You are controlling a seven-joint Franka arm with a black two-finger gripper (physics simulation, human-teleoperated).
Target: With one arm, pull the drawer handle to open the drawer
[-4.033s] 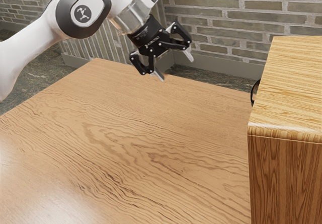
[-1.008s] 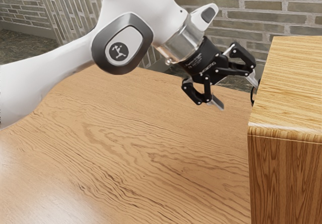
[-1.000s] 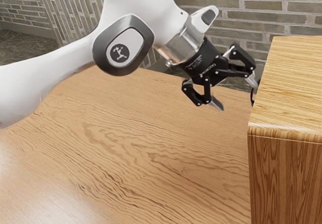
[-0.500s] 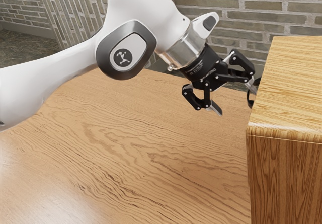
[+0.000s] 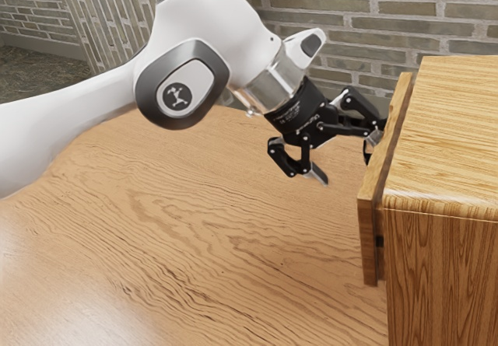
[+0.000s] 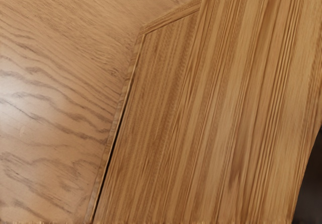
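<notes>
Since half a second ago, the drawer (image 5: 380, 167) front has come away from the cabinet (image 5: 451, 175), and the arm has drawn back toward the exterior view's left. A gap shows along the drawer's side, so it stands partly open. Gripper (image 5: 347, 157) fingers are spread wide, pinching nothing. The upper finger (image 5: 367, 120) sits at the black handle (image 5: 366, 155) on the drawer face; contact cannot be confirmed. The lower finger hangs free above the table (image 5: 156, 229). Wrist view: grained wood panel close before the hand, table (image 6: 55, 83) beside it.
</notes>
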